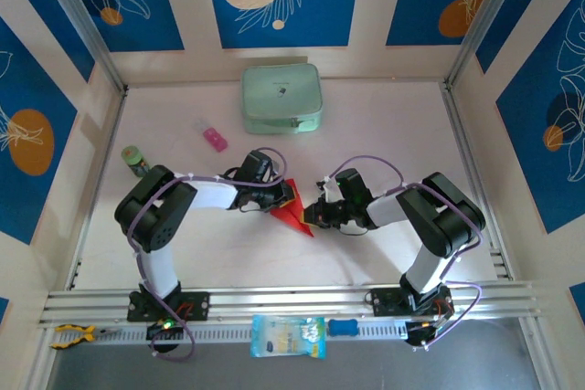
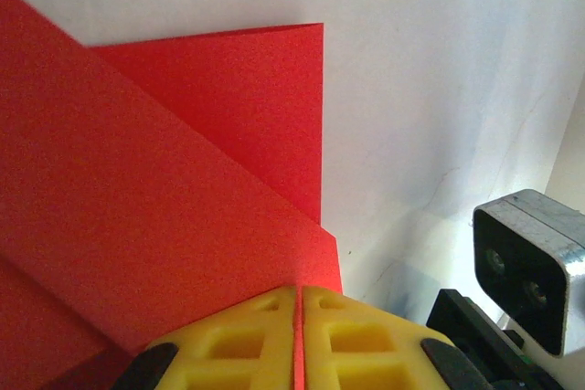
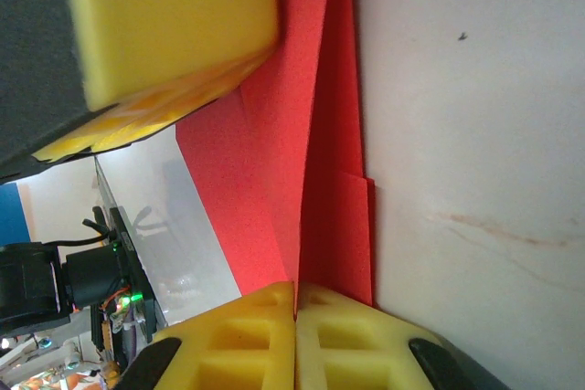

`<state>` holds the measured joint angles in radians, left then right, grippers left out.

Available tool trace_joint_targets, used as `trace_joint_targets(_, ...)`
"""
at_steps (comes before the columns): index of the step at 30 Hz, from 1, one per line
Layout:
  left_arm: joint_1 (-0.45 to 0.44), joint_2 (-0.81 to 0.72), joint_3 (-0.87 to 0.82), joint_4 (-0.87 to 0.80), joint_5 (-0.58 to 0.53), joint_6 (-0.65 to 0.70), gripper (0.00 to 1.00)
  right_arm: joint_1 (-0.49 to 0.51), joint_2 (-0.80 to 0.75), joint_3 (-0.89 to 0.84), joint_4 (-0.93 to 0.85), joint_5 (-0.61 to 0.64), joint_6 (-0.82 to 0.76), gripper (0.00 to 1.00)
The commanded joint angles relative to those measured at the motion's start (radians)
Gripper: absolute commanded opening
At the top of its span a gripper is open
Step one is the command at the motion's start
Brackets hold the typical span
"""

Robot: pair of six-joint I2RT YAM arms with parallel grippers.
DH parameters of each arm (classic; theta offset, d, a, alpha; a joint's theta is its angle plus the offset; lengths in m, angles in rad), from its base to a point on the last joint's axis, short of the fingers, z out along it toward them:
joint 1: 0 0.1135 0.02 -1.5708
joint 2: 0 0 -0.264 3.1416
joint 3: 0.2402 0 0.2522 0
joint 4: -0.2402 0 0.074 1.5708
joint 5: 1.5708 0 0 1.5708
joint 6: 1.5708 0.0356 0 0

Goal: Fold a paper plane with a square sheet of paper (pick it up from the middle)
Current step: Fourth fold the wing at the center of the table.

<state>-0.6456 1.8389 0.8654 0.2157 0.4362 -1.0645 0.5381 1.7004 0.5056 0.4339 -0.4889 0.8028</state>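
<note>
The part-folded red sheet lies mid-surface, toward 6 o'clock from the green case. I have my left fingers pressed together on its 10 o'clock edge and my right fingers pinching its 3 o'clock edge. If the arms pull apart, I expect the thin paper to tear or its layers to skew, and a slipping pad would let the flap spring open.

Left end effector, right end effector crowd centre; green case, pink block behind; table right free.
</note>
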Motion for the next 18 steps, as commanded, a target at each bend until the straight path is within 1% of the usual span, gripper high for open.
trace_joint_targets(1, -0.008, 0.016, 0.026, -0.039, 0.006, 0.03, 0.1, -0.001, 0.029, 0.011, -0.053, 0.01, 0.001, 0.08)
trace_joint_targets(18, -0.006, 0.06, 0.031, -0.057, 0.029, 0.048, 0.1, 0.0, 0.031, 0.017, -0.063, 0.009, 0.003, 0.09)
